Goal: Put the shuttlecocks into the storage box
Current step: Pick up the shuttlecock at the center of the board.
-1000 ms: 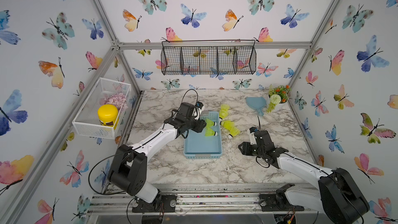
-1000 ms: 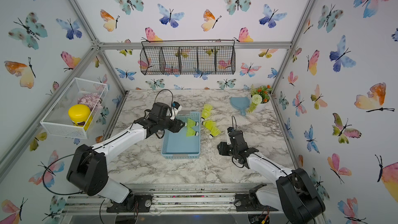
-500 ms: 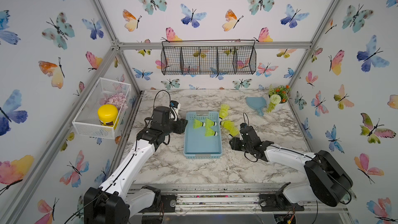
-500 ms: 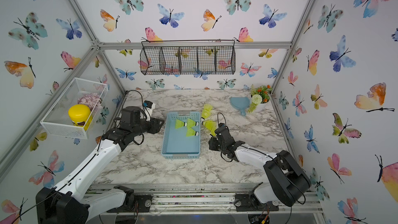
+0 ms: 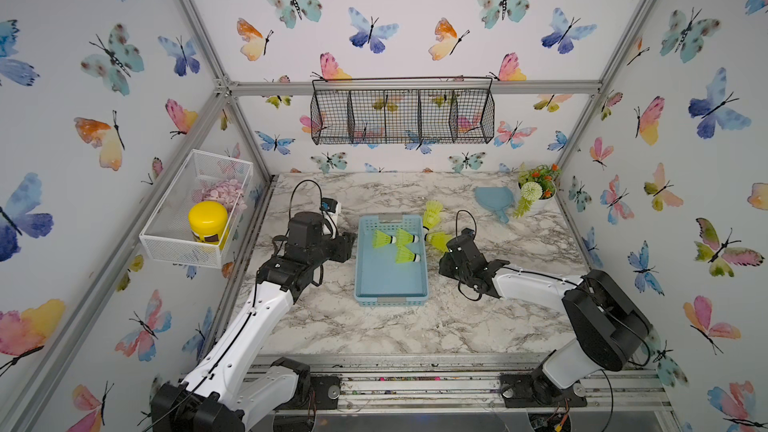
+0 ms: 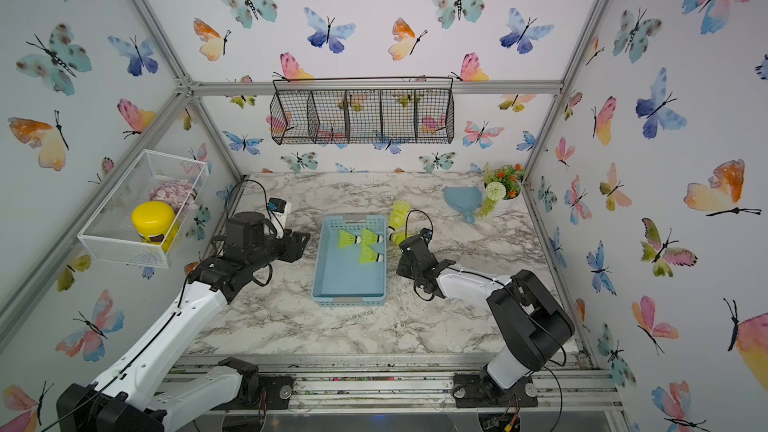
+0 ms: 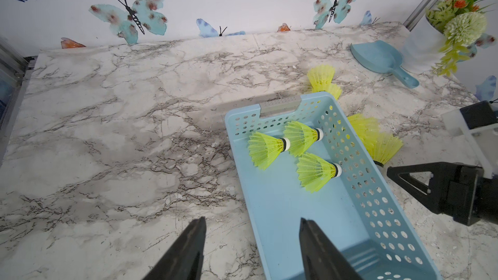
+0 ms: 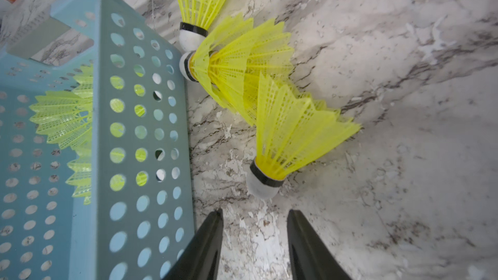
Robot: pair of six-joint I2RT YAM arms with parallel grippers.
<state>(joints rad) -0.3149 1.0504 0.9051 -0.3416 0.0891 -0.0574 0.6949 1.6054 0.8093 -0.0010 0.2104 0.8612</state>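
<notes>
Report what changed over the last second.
The left claw drew back from over the storage box to its left side and is now open and empty. Three shuttlecocks lie inside the box. The right claw, also open, advanced toward the loose shuttlecocks beside the box. The box and the loose shuttlecocks stayed put.

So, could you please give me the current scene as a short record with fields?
storage box: light blue, mid-table, holding three shuttlecocks on their sides
loose shuttlecocks: at least three on the table, beside the box's right wall
left gripper: open, empty, by the box's left wall
right gripper: open, empty, low over the table, pointed at the nearest loose shuttlecock
task status: unfinished
</notes>
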